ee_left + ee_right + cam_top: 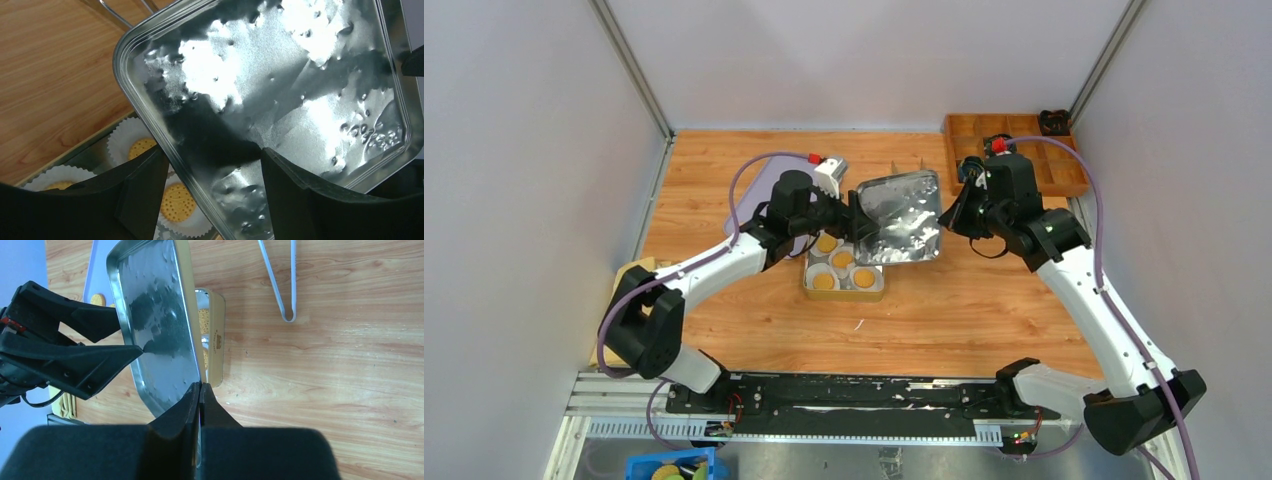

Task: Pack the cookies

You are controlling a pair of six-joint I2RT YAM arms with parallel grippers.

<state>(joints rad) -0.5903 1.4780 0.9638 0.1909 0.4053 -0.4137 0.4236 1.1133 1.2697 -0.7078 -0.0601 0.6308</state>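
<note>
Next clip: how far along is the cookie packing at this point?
Done: four cookies sit in paper cups inside the tin. In hand: the right hand is shut on the rim of the lid, which is tilted above the tin; the left hand straddles its opposite edge, fingers apart. Left: seat the lid and let go. Another cookie lies outside on the blue tray.

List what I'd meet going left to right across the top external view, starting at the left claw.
left claw → lid → right claw → wooden tray
</note>
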